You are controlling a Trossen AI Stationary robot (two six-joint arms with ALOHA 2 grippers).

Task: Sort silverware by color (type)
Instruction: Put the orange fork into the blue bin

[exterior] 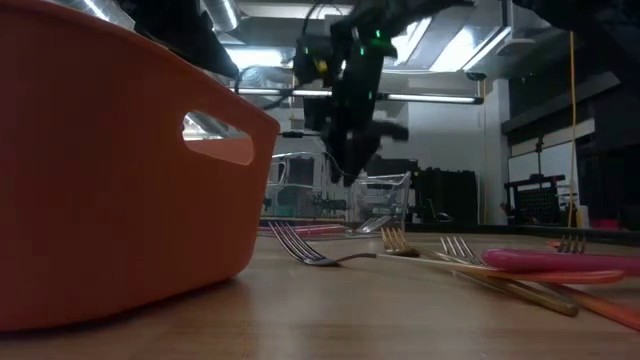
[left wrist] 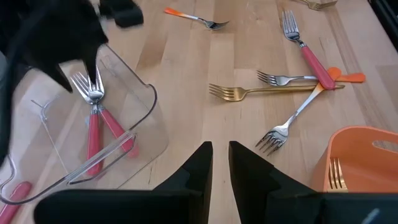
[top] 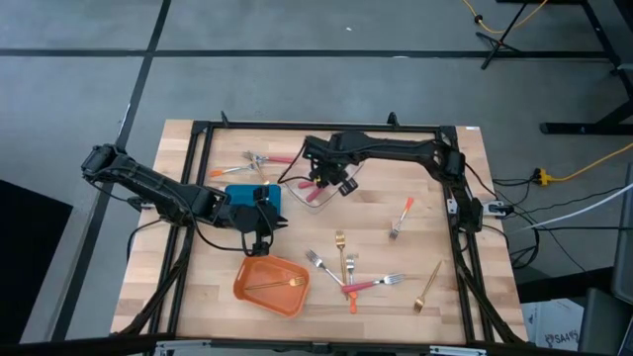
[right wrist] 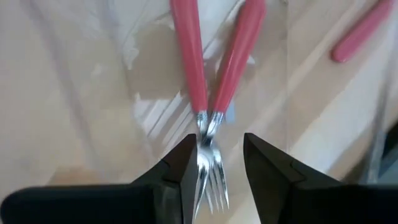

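Start at the orange container, your landmark at the near edge of the table. You have one gold fork lying inside it. Just to its right sits a loose cluster: a gold fork, a red-handled fork and two orange-handled forks, crossing each other. Further right of the container, a lone gold fork lies near the table edge.

Directly behind the container your left gripper hangs over bare wood, in front of the blue container; its jaws stand slightly apart with nothing between them.

Beyond that and to the right, your right gripper is over the clear container, jaws apart on either side of the heads of two red-handled forks that lie in the clear container. You cannot tell whether the fingers touch them.

Well right of the container and farther back, an orange-handled fork lies alone. Farthest back, left of the clear container, a few more forks lie by the far rail.
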